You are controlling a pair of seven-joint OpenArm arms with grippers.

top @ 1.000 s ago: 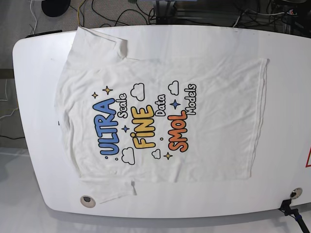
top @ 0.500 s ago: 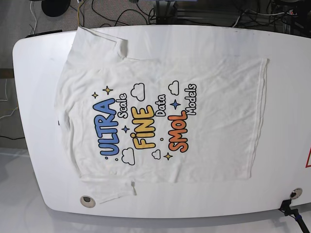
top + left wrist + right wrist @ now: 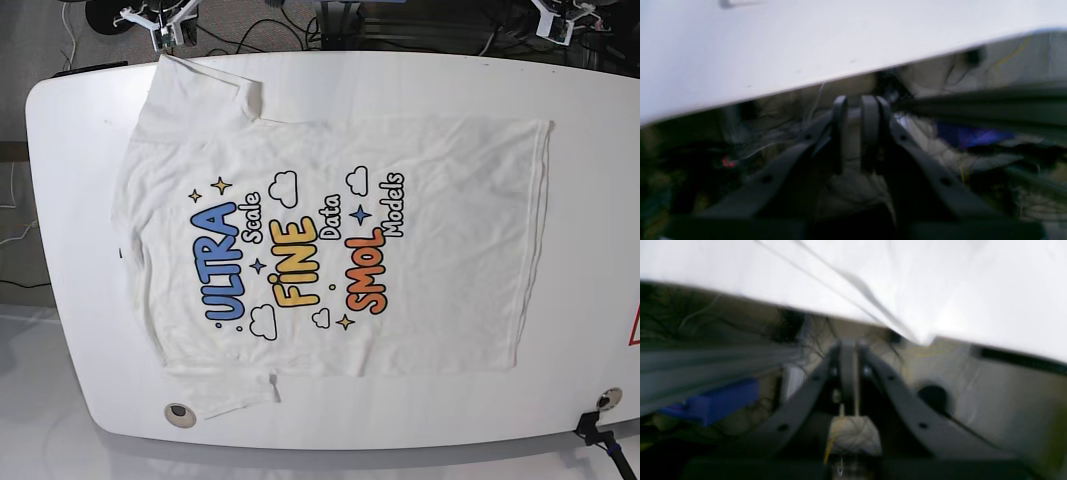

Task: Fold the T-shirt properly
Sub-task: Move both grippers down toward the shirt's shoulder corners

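T-shirt (image 3: 330, 245) lay flat, print side up, on the white worktop (image 3: 590, 200), collar end toward the left of the base view and hem toward the right. One sleeve reached the far left edge of the worktop; the other lay at the near edge, just beside a round fitting (image 3: 180, 413) set in the surface. Printed words ran sideways across the chest.

Right pincer (image 3: 160, 22) appeared at the far left corner, beyond the worktop edge, close to the far sleeve. In the right wrist view its jaws stood together, nothing between them (image 3: 848, 373). Left pincer (image 3: 556, 17) appeared at the far right corner, off the worktop and well apart from the cloth. Left wrist view showed its jaws (image 3: 857, 130) narrowly parted, holding nothing. Both wrist views blurred.
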